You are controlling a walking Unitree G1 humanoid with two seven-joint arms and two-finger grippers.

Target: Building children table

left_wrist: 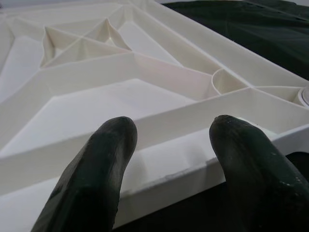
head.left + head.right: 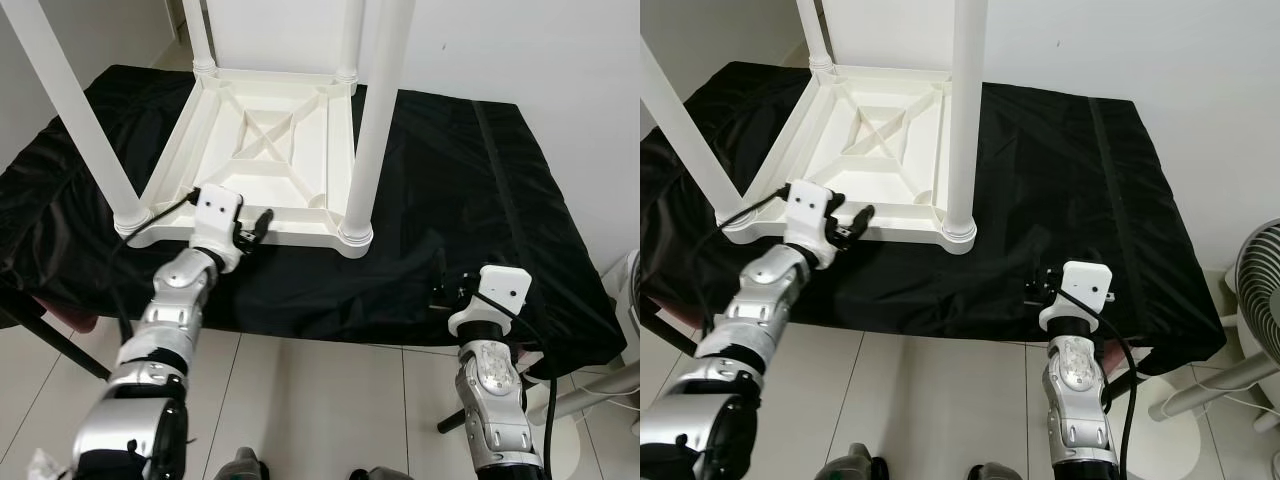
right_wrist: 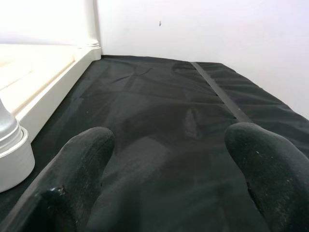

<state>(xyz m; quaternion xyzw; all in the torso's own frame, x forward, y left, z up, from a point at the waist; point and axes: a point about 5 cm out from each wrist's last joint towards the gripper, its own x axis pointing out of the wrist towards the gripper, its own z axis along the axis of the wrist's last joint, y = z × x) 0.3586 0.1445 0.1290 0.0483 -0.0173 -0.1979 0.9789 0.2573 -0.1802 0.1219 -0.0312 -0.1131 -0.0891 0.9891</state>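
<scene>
the white plastic children's table (image 2: pixel 262 150) lies upside down on a black cloth (image 2: pixel 470 200) that covers the work surface, its ribbed underside facing up so the leg sockets are reachable from above. 4 white legs stand in the corner sockets: the near right leg (image 2: pixel 372 130), the near left leg (image 2: pixel 85 120) leaning outward, and 2 far legs (image 2: pixel 200 35) at the back corners. judging by that, the assembly looks nearly finished, with seating or checking the legs as the likely remaining step.

the left gripper (image 2: pixel 258 224) sits at the near rim of the tabletop, between the 2 near legs. its fingers (image 1: pixel 91 169) are spread wide and hold nothing, both reaching over the rim edge, probably to steady or grasp the top.

the right gripper (image 2: pixel 1040 283) hovers low over the bare cloth, well apart from the table, near the front edge of the surface. its fingers (image 3: pixel 72 183) are also wide apart and empty, seemingly parked out of the way.
</scene>
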